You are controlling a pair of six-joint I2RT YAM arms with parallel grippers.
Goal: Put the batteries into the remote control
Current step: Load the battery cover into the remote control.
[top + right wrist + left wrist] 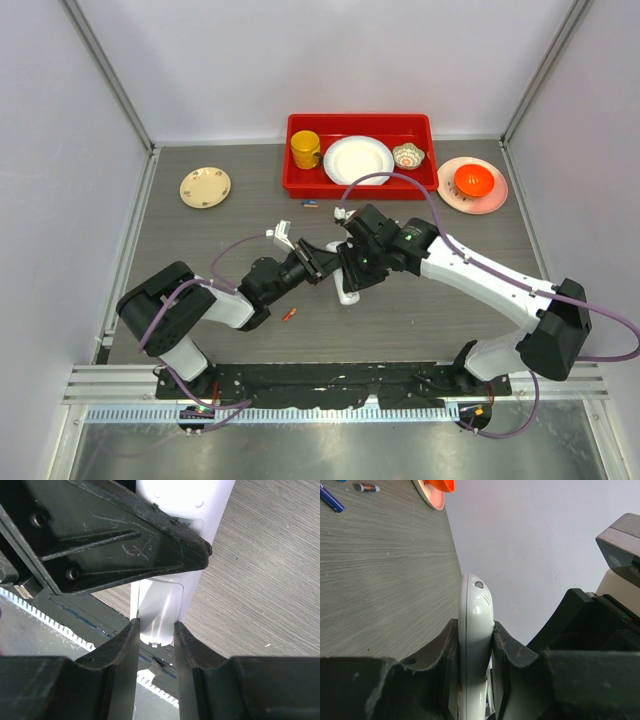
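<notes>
The white remote control (347, 292) is held between both grippers above the middle of the table. My left gripper (318, 262) is shut on it; the left wrist view shows it edge-on (476, 600) between the fingers (445, 650). My right gripper (352, 275) is shut on a thin white cover plate (159, 615) at the end of the remote's back (200, 500). The left gripper's finger (115, 540) crosses above it. A red-orange battery (290, 314) lies on the table below the left gripper. A blue battery (331, 499) and a dark battery (366, 487) lie farther off.
A red tray (300, 185) at the back holds a yellow mug (305, 149), a white plate and a small bowl. An orange bowl (473, 180) on a pink plate is to its right. A cream plate (205, 187) is at the back left.
</notes>
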